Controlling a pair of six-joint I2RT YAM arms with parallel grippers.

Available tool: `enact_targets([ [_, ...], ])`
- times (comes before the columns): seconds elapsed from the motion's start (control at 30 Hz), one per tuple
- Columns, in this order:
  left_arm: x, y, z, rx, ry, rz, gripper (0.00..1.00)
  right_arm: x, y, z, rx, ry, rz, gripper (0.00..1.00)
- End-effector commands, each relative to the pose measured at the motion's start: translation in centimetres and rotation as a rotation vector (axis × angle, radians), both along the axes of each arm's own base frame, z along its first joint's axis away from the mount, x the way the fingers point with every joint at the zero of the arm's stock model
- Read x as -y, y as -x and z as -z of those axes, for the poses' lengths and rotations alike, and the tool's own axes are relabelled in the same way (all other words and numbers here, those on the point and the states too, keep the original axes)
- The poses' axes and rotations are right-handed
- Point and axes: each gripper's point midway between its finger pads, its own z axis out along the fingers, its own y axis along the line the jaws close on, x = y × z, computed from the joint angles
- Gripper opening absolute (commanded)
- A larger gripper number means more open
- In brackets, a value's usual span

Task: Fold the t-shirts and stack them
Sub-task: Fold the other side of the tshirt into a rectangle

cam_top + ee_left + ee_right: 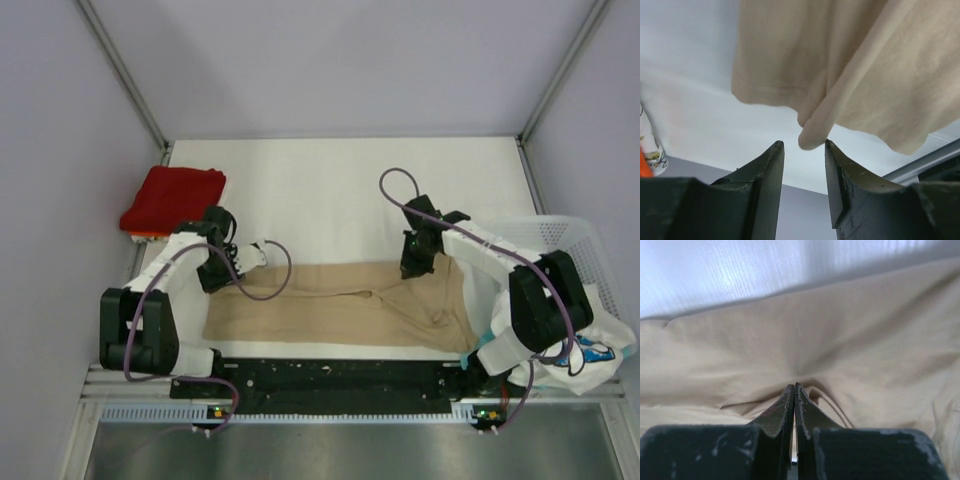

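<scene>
Tan t-shirt (340, 305) lies along the near edge of the table (330, 190), and from above we see its long axis running left to right. Only our wrist views tell the grips: left gripper (803, 146) parted, a hem fold at its tips; right gripper (794, 388) pinched on puckered cloth.

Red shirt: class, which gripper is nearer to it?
Left. The left gripper sits close to the red shirt, at the tan shirt's left end; the right gripper is much farther, shut on that shirt's right end.

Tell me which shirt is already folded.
The red shirt, a neat block at the far left corner; the tan shirt lies spread out in the middle.
</scene>
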Motion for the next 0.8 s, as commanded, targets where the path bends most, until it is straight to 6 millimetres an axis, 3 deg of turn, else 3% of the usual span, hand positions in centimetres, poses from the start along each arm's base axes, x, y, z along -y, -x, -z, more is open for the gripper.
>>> enact_targets([
  [0.0,-0.4,0.7,-2.6,0.027,-0.017,0.019,0.44,-1.5,-1.1,0.9,0.006,0.019,-0.104,0.00],
  [0.17,0.0,0.2,-3.4,0.042,0.007,0.002,0.44,-2.6,2.5,1.6,-0.036,0.006,-0.176,0.00],
  [0.37,0.4,-1.2,-3.7,0.055,0.019,-0.027,0.44,-2.5,7.9,1.6,-0.083,-0.064,-0.132,0.00],
  [0.5,0.7,-1.6,-3.9,0.059,0.035,-0.028,0.44,-3.8,11.3,2.6,-0.186,-0.107,-0.166,0.00],
  [0.6,1.6,-1.9,-4.7,0.073,0.073,-0.030,0.44,-4.7,12.5,1.7,-0.192,-0.091,-0.261,0.00],
  [0.7,5.6,-2.4,-5.8,0.096,0.197,0.006,0.45,-4.5,10.9,-0.7,-0.110,-0.079,-0.268,0.00],
  [0.77,9.9,-2.5,-6.9,0.119,0.294,0.078,0.45,-4.3,9.1,-2.4,-0.061,-0.118,-0.234,0.00],
])
